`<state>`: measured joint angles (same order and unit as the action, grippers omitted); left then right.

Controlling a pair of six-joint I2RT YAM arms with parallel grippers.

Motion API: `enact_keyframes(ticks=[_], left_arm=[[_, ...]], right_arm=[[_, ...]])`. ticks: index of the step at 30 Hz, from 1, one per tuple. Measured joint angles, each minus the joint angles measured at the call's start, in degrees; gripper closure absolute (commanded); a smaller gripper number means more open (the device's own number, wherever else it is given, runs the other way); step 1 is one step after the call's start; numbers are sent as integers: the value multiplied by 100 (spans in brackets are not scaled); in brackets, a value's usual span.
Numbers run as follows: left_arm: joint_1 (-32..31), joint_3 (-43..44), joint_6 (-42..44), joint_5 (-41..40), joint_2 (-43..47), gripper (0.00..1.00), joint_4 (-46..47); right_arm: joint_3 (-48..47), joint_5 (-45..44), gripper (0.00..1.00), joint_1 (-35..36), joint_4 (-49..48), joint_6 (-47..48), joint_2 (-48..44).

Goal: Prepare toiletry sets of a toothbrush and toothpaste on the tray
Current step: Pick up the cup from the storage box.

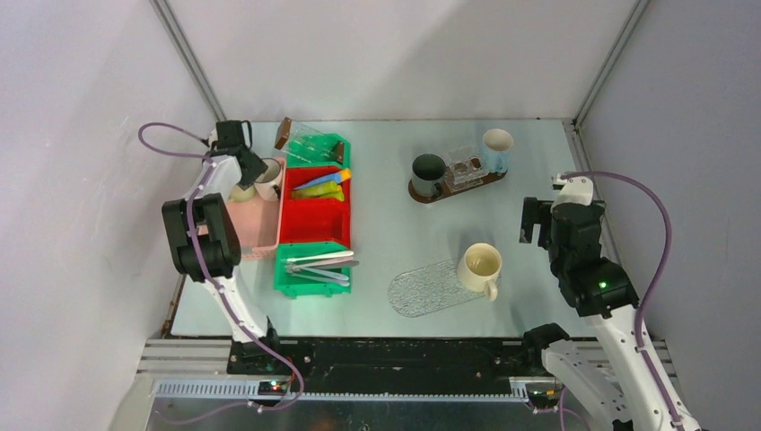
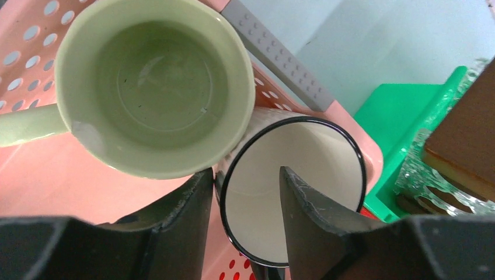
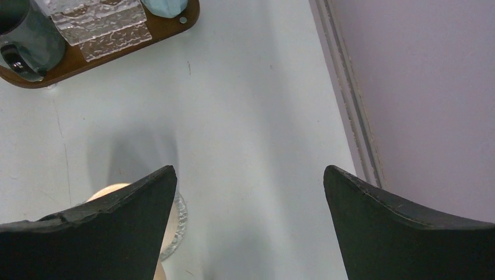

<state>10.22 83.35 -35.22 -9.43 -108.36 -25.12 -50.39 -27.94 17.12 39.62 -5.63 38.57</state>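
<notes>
My left gripper [image 1: 260, 173] reaches into the pink basket [image 1: 256, 224] at the far left. Its fingers [image 2: 242, 172] are apart and straddle the near wall of a white, black-rimmed mug [image 2: 315, 157], one inside and one outside. A pale green-cream mug [image 2: 157, 81] stands against it. Toothpaste tubes [image 1: 320, 187] in yellow, green, blue and orange lie in the red bin. Pale toothbrushes [image 1: 319, 263] lie in the near green bin. A cream mug [image 1: 480, 267] stands on the clear glass tray [image 1: 417, 292]. My right gripper [image 1: 537, 220] is open and empty above bare table [image 3: 250, 169].
A wooden tray [image 1: 431, 193] at the back holds a dark mug [image 1: 428, 173], a clear glass holder [image 1: 465, 168] and a pale blue mug [image 1: 496, 148]. A clear box with brown ends [image 1: 305, 139] sits in the far green bin. Walls close in on both sides.
</notes>
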Motion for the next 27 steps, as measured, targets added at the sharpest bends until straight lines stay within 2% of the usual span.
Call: enact_keyframes(ticks=[3, 5, 11, 18, 27], left_arm=[[42, -2, -52, 50, -48, 58, -48], [61, -2, -72, 70, -50, 64, -66], [138, -24, -26, 111, -50, 97, -138], [160, -308, 114, 109, 223, 100, -166], [160, -776, 229, 153, 1460, 100, -612]], right_arm=[[0, -59, 1, 0, 107, -44, -24], [0, -81, 1, -2, 195, -87, -35], [0, -116, 1, 0, 332, -306, -44], [2, 122, 1, 0, 352, -717, -236], [-4, 732, 1, -2, 35, -922, -955]])
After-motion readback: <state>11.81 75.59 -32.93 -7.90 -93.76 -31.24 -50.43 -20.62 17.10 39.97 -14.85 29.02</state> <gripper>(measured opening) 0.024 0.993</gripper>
